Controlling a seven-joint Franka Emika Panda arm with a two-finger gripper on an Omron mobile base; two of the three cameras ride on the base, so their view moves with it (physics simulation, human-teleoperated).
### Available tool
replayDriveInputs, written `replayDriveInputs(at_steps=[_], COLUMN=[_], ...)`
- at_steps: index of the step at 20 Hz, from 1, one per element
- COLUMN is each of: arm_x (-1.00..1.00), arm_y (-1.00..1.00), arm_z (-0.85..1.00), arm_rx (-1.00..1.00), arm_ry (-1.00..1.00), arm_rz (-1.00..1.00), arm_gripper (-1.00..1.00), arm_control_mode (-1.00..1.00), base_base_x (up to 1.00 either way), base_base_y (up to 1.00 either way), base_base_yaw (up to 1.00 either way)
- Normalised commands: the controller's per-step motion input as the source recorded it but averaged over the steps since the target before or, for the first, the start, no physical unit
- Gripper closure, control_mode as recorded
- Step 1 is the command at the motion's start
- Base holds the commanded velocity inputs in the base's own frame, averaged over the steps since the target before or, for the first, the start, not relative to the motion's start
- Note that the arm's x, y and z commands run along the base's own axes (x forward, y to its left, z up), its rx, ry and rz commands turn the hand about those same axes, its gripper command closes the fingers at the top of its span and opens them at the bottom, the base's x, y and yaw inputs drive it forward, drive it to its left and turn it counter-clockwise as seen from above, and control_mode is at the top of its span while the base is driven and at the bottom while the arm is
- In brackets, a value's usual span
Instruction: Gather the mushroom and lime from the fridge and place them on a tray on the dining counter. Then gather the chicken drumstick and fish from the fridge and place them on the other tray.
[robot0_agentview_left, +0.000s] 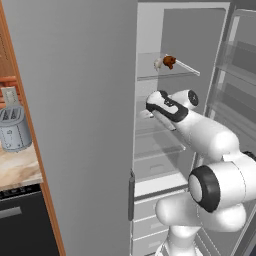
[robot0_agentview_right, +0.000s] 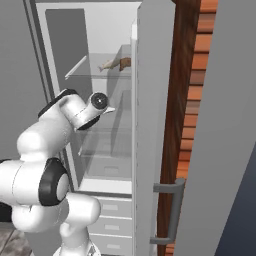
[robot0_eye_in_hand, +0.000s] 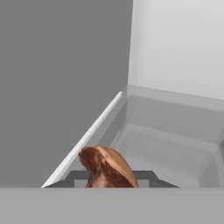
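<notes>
Hand view shows my tool (robot0_eye_in_hand: 109, 183) pinching the mushroom (robot0_eye_in_hand: 107, 168); it is tiny, so a bump on the fridge (robot0_eye_in_hand: 175, 65) could drop it

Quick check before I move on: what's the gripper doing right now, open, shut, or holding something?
Gripper: closed on the mushroom, inside the open fridge.

The scene is being lit evenly and softly, with no single light source being shown. The fridge (robot0_agentview_left: 180, 30) interior is being rendered pale and bright, while its closed door is being kept flat grey. Only faint shading is being cast under the glass shelves. Edges are being drawn slightly soft and jagged; no glare or lens distortion is being produced.
</notes>
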Motion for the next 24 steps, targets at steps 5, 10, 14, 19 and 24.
replayDriveInputs(at_steps=[5,10,14,19,24], arm_x=[-0.97,-0.99,-0.95,-0.92,-0.70], arm_y=[-0.14,0.00,0.00,-0.04,0.00], arm_z=[0.52,0.65,0.71,0.62,0.35], arm_rx=[0.00,0.00,0.00,0.00,-0.01], arm_ry=[0.02,0.05,0.07,0.06,0.08], arm_rz=[-0.14,-0.18,-0.18,-0.11,-0.05], arm_gripper=[1.00,1.00,1.00,1.00,1.00], arm_control_mode=[-1.00,-1.00,-1.00,-1.00,-1.00], base_base_x=[0.00,0.00,0.00,0.00,0.00], base_base_y=[0.00,0.00,0.00,0.00,0.00], base_base_yaw=[0.00,0.00,0.00,0.00,0.00])
